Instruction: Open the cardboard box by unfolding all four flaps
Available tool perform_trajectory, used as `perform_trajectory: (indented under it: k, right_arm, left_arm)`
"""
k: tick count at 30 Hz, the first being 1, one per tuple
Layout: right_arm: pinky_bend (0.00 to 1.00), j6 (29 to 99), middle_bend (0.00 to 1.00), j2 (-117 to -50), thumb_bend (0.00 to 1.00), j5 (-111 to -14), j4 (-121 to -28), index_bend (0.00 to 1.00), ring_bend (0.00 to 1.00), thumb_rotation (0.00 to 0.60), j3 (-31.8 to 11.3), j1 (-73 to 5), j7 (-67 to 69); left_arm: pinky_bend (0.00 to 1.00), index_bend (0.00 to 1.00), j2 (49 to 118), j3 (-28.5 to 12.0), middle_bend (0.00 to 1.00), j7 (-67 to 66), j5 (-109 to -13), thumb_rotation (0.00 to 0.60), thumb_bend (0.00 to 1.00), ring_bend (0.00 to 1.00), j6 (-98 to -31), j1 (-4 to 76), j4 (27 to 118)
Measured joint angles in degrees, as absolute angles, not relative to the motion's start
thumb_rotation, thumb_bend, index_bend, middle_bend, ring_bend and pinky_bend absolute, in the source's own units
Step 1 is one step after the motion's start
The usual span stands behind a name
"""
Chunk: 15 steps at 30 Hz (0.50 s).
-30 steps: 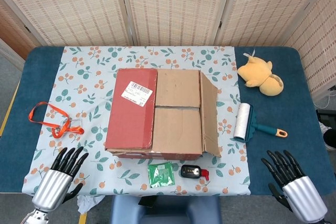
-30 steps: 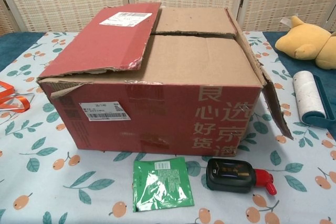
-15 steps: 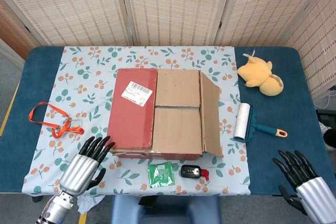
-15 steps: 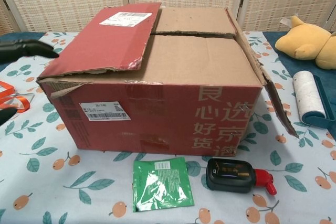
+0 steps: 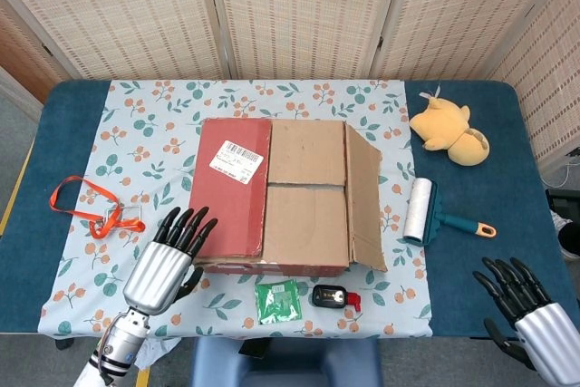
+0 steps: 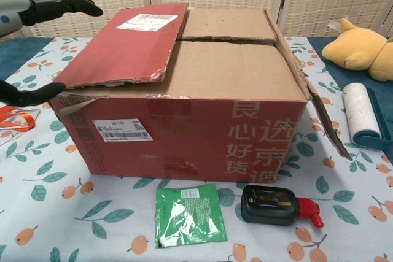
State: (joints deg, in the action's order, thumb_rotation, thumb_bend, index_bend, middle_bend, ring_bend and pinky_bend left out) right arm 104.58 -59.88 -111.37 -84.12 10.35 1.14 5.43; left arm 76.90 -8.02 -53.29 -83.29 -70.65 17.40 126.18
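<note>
The cardboard box (image 5: 276,197) (image 6: 184,108) stands mid-table on the floral cloth. Its red left flap (image 5: 231,183) (image 6: 120,44) with a white label lies folded over the top. Two brown inner flaps (image 5: 306,188) lie flat, closed. The right flap (image 5: 364,197) (image 6: 310,99) hangs outward down the right side. My left hand (image 5: 168,260) (image 6: 43,7) is open, fingers spread, raised by the box's front left corner, its fingertips just over the red flap's edge and its thumb (image 6: 31,93) below. My right hand (image 5: 530,310) is open at the table's front right, far from the box.
An orange ribbon (image 5: 91,210) lies left of the box. A green packet (image 5: 278,301) and a black device with a red tip (image 5: 335,297) lie in front. A lint roller (image 5: 426,213) and a yellow plush toy (image 5: 450,133) are on the right.
My left hand rose and moved right and forward, from the table's front left up to the box's front left corner. My right hand drew back a little toward the front right.
</note>
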Motion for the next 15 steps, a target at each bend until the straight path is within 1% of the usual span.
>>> perform_trajectory:
  k: [2,4,10,15]
  right_arm:
    - [0.0,104.36,0.0,-59.7,0.51,-111.04,-84.15,0.0,0.0,0.6,10.14,1.07,6.01]
    - [0.0,103.99,0.0,-59.47,0.51,-110.54,-84.18,0.0,0.0,0.6,9.81,0.99,6.65]
    - [0.0,103.44,0.0,-59.23,0.51,-110.12,-84.14,0.0,0.0,0.6,9.36,1.16,6.79]
    - [0.0,102.79,0.0,-59.13,0.51,-109.74,-84.69,0.0,0.0,0.6,8.96,1.3,6.51]
  left_arm:
    - [0.0,0.0,78.84,-8.46,0.0,-55.12,-81.9,0.6,0.36,0.0,-70.66,18.48,126.0]
    - [0.0,0.0,80.89,-9.22,0.0,-56.78,-80.1,0.6,0.36,0.0,-70.51,20.08,125.75]
    - [0.0,0.0,85.53,-11.76,0.0,-62.0,-76.41,0.6,0.35,0.0,-71.66,23.47,124.67]
    - [0.01,0.0,88.32,-12.15,0.0,-65.99,-73.73,0.6,0.35,0.0,-73.79,25.31,124.03]
